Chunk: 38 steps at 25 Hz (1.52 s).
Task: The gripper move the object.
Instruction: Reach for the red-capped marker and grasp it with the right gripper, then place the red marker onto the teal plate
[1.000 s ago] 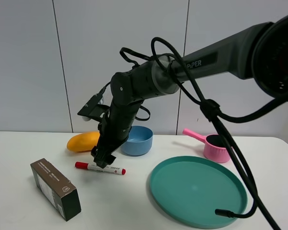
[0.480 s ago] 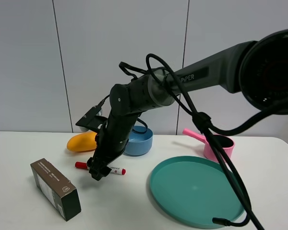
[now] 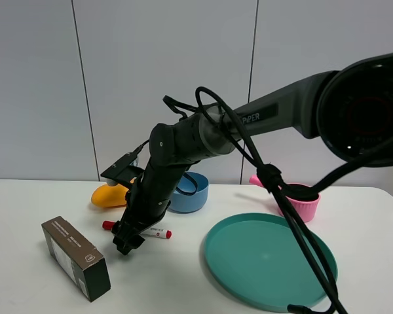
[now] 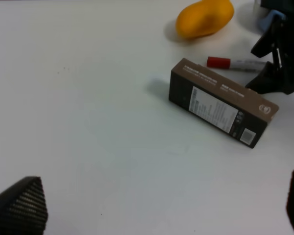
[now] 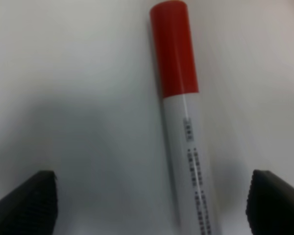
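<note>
The white marker pen (image 3: 154,233) with its red cap (image 3: 108,225) lies flat on the white table between the mango and the brown box. My right gripper (image 3: 127,240) reaches across to the left and hangs low over the pen's cap half. In the right wrist view the pen (image 5: 185,127) lies between the two open fingertips (image 5: 25,201), nearer one side, with nothing gripped. My left gripper (image 4: 157,210) is open and empty, well back from the objects. Its view also shows the pen (image 4: 237,62) and the right gripper (image 4: 279,66).
A dark brown box (image 3: 75,258) lies front left of the pen. An orange mango (image 3: 111,194) and a blue bowl (image 3: 188,191) sit behind it. A teal plate (image 3: 270,260) and a pink scoop cup (image 3: 295,199) are to the right. Black cables hang over the plate.
My right gripper has come down and shifted slightly left and forward, from above the pen to close over its cap half. The pen has not moved.
</note>
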### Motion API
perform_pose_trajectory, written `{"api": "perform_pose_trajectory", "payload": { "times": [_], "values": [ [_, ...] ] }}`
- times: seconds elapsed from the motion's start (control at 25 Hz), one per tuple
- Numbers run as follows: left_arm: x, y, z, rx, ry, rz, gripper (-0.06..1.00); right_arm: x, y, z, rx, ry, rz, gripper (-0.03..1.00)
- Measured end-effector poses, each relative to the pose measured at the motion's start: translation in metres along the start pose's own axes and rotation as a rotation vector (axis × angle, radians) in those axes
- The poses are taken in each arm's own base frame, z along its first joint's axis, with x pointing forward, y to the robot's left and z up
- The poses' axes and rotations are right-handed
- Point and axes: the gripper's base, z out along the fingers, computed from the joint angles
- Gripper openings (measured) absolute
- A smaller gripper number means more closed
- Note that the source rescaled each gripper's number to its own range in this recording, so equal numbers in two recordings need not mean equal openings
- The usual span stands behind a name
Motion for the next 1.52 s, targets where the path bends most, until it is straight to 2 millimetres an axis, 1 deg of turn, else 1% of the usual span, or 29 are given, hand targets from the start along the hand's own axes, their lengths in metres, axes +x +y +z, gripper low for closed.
{"api": "perform_pose_trajectory", "payload": {
  "times": [0.24,0.32,0.56,0.8,0.88,0.92,1.2,1.36,1.44,1.52],
  "values": [
    [0.0,0.0,0.0,0.0,0.0,0.0,1.0,0.007,-0.013,-0.001,0.009,-0.002,0.035,0.62],
    [0.0,0.0,0.0,0.0,0.0,0.0,1.0,0.009,-0.016,-0.002,0.013,-0.001,0.042,0.57],
    [0.0,0.0,0.0,0.0,0.0,0.0,1.0,0.01,-0.018,-0.001,0.013,0.001,0.05,0.31],
    [0.0,0.0,0.0,0.0,0.0,0.0,1.0,0.011,-0.016,-0.001,0.002,0.01,0.084,0.13],
    [0.0,0.0,0.0,0.0,0.0,0.0,1.0,0.012,-0.016,-0.001,-0.006,0.02,0.086,0.03],
    [0.0,0.0,0.0,0.0,0.0,0.0,1.0,0.012,-0.016,-0.001,-0.006,0.02,0.087,0.0],
    [0.0,0.0,0.0,0.0,0.0,0.0,1.0,0.012,-0.016,-0.001,-0.007,0.022,0.103,0.0],
    [0.0,0.0,0.0,0.0,0.0,0.0,1.0,0.011,-0.016,-0.006,-0.01,0.024,0.121,0.0],
    [0.0,0.0,0.0,0.0,0.0,0.0,1.0,0.007,-0.016,-0.014,-0.017,0.028,0.122,0.0],
    [0.0,0.0,0.0,0.0,0.0,0.0,1.0,0.002,-0.017,-0.026,-0.022,0.026,0.124,0.0]
  ]
}}
